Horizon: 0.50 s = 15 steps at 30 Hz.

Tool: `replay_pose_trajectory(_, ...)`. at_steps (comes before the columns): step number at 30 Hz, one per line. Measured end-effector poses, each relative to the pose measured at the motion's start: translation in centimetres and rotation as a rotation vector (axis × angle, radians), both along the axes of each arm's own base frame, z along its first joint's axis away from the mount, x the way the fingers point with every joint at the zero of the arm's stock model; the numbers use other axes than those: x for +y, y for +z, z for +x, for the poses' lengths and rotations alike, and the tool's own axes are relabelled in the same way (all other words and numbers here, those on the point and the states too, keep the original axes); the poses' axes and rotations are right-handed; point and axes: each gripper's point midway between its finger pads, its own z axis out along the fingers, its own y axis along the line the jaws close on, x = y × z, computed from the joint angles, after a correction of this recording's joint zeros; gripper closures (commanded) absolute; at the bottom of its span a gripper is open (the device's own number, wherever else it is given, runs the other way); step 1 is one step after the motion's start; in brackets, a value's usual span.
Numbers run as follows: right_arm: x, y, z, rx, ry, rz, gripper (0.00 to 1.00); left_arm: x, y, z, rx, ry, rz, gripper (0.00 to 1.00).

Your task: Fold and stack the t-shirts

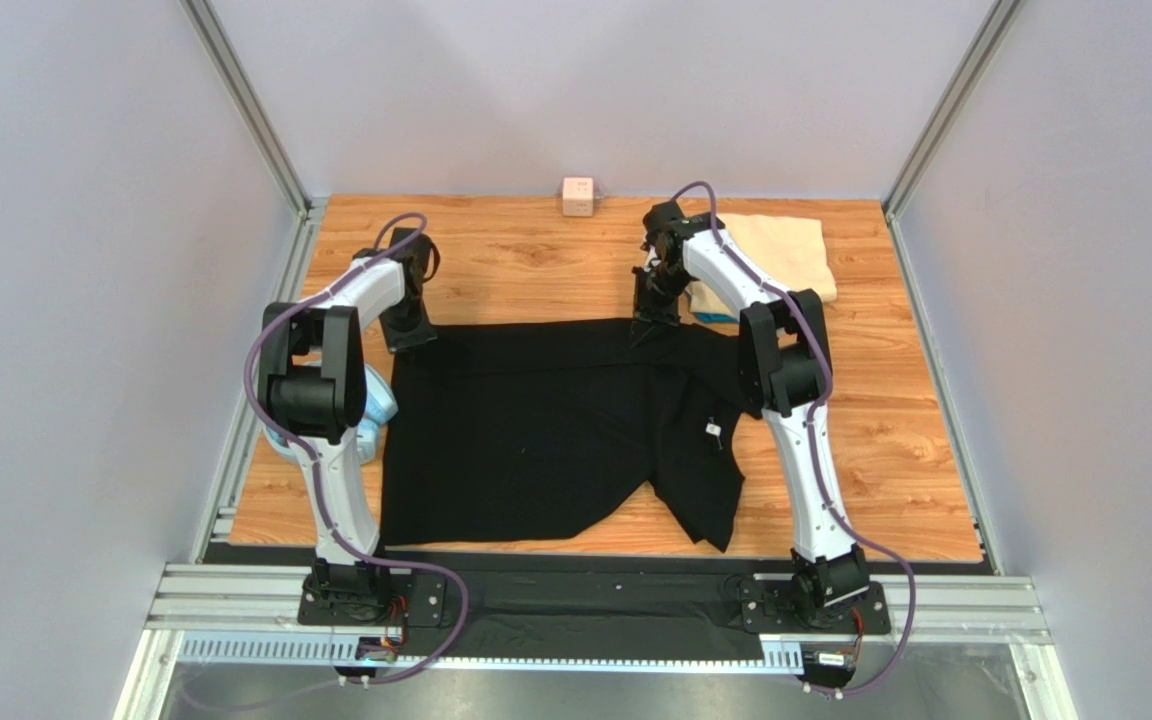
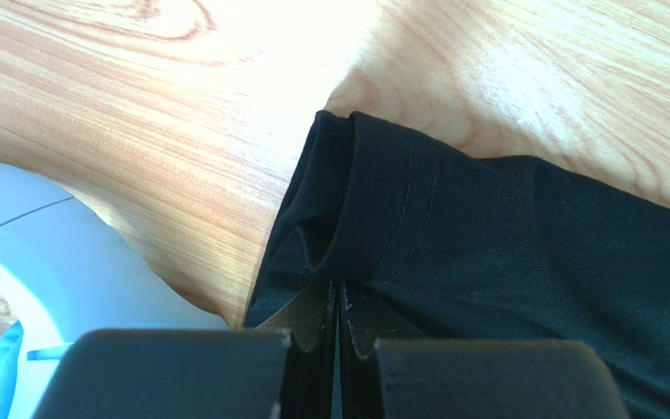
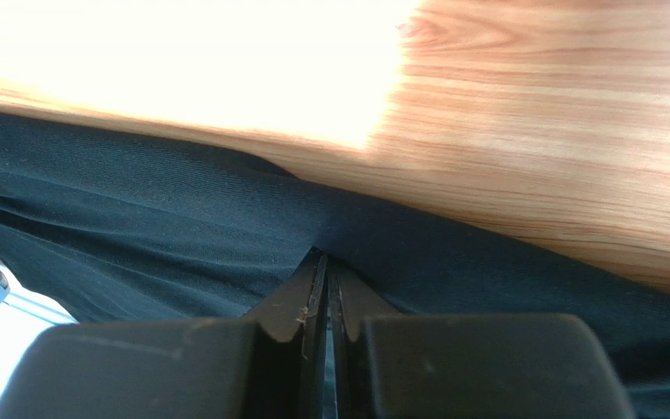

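Observation:
The black t-shirt (image 1: 537,428) lies spread over the middle of the wooden table (image 1: 898,435), one sleeve folded over on the right. My left gripper (image 1: 411,333) is shut on its far left corner; the hemmed corner (image 2: 373,218) shows pinched between the fingers (image 2: 308,314). My right gripper (image 1: 654,318) is shut on the far right edge of the same shirt (image 3: 225,218), jaws pressed together on the cloth. The cream-beige t-shirt (image 1: 778,255) lies folded at the back right, partly behind the right arm. A bit of bright blue cloth (image 1: 375,413) shows under the cream-beige t-shirt.
A small pink cube (image 1: 578,195) sits at the back edge of the table. A light-blue plastic ring (image 2: 50,253) lies at the table's left side beside the left arm. Grey walls close in the sides and back.

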Motion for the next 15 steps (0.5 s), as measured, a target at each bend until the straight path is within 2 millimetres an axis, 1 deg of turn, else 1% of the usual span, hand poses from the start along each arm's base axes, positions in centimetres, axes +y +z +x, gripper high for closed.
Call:
replay_pose_trajectory(3, -0.2, 0.1, 0.1, 0.002, -0.007, 0.007, 0.74, -0.1, 0.0, 0.0, 0.002, -0.008, -0.008, 0.92)
replay_pose_trajectory(4, -0.1, 0.1, 0.1, 0.003, -0.008, 0.014, 0.71, -0.1, 0.0, 0.0, 0.003, -0.011, -0.013, 0.9)
replay_pose_trajectory(6, -0.1, 0.3, 0.2, 0.005, -0.01, 0.029, 0.7, -0.2, 0.1, 0.0, 0.004, -0.017, -0.025, 0.86)
replay_pose_trajectory(9, -0.2, 0.8, 0.4, -0.001, -0.016, 0.043, 0.69, -0.4, 0.2, -0.2, 0.007, -0.02, -0.047, 0.85)
replay_pose_trajectory(12, -0.9, 2.2, 1.1, -0.032, -0.036, 0.057, 0.62, -0.6, 0.6, -0.4, 0.012, -0.025, -0.064, 0.85)
replay_pose_trajectory(15, -2.7, 5.2, 1.9, -0.094, -0.074, 0.066, 0.61, -0.8, 1.5, -0.3, 0.006, -0.032, -0.073, 0.85)
